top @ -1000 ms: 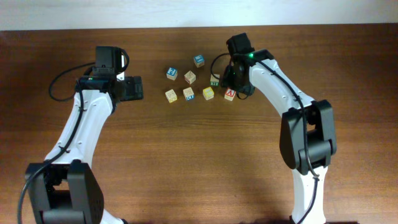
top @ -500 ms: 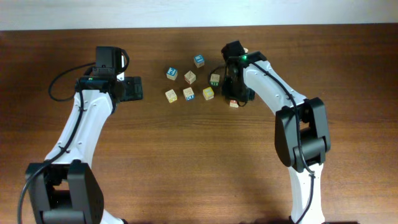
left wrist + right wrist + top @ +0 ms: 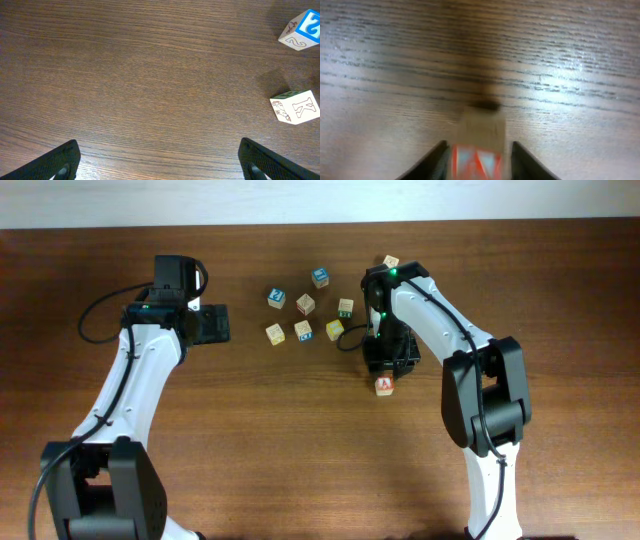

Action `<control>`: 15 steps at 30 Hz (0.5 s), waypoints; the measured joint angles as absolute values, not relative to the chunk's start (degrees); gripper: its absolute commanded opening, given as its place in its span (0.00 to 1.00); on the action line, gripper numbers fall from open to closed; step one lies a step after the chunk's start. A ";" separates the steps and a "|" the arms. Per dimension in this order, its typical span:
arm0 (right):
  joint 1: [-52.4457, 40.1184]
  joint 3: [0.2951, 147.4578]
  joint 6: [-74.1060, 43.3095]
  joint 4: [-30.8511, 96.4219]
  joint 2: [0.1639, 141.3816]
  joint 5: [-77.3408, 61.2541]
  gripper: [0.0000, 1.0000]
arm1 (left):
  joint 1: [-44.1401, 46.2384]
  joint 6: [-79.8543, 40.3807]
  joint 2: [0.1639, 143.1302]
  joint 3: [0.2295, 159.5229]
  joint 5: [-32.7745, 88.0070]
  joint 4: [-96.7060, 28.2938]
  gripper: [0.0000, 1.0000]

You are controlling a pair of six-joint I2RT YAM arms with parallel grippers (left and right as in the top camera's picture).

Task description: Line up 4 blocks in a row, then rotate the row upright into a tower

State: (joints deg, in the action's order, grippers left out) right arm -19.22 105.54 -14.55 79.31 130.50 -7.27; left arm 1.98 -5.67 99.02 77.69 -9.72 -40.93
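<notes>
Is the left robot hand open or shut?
Open. The left gripper has its fingers far apart in its wrist view, with nothing between them.

Nine small wooden alphabet cubes [image 3: 303,331] sit on the table [image 3: 250,460]: eight toward its far edge and one alone nearer the middle. Among them are one red-A cube [image 3: 384,386], one yellow-faced cube [image 3: 335,330], one green-edged cube [image 3: 345,307] and two blue-topped cubes [image 3: 319,277]. There are two robot arms, a left arm [image 3: 130,380] and a right arm [image 3: 440,320].
</notes>
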 measured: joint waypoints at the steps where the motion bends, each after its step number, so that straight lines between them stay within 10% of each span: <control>1: -19.22 105.54 -14.15 79.29 130.50 -7.25 0.56 | 1.98 -5.67 99.02 77.69 -9.72 -40.93 0.99; 15: -16.62 120.33 -16.56 56.07 132.55 3.62 0.60 | 1.98 -5.67 99.02 77.69 -9.72 -40.86 0.99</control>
State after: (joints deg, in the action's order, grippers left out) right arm -16.62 120.33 -16.56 56.07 132.55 3.62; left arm 1.98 -5.67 99.02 77.69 -9.72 -40.86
